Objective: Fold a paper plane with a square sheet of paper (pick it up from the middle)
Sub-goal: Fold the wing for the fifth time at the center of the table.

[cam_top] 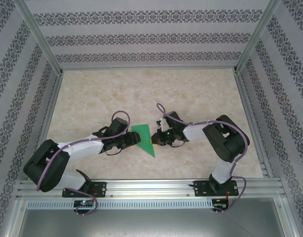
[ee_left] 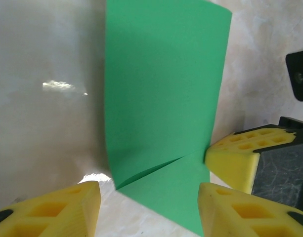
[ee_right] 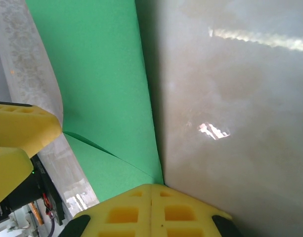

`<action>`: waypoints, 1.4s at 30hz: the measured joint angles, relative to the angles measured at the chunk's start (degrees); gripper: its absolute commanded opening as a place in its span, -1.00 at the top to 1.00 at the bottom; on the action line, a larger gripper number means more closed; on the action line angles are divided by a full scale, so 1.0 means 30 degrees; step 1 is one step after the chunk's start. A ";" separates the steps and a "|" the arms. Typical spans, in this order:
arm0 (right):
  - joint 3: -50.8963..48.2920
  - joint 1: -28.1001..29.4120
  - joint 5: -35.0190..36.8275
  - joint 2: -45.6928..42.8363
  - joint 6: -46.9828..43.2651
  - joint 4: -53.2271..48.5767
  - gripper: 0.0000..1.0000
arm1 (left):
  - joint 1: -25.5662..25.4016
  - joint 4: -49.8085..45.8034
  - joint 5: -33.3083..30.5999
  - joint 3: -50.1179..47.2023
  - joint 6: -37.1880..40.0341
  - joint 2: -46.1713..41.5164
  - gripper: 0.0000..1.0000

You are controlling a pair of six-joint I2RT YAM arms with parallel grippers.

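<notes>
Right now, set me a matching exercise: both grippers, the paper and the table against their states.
Things:
1. left gripper
2. right gripper
3. green paper
4. table

States:
A. pale and marbled
B. jaws shut at the paper's edge
C. creased, partly folded
D. jaws apart, one finger on each side of the paper

Pairs: 1-D, 2-B, 3-C, 4-A

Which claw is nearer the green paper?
Right. The right claw is shut on an edge of the green paper; the left claw hangs open, straddling a nearby corner.
</notes>
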 measured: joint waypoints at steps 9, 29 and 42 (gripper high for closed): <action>-0.0226 -0.0153 -0.0459 0.0153 0.0576 0.0627 1.00 | 0.0000 0.0984 0.0481 0.0102 -0.1035 0.0991 -0.11; -0.0510 -0.0284 -0.0656 0.0153 0.0758 0.1231 0.94 | 0.0000 0.3126 0.1610 0.0758 -0.1880 0.2149 0.28; -0.0444 -0.0408 -0.0634 0.0153 0.0743 0.1056 0.90 | 0.0000 0.3220 0.1661 0.0809 -0.1872 0.3031 0.38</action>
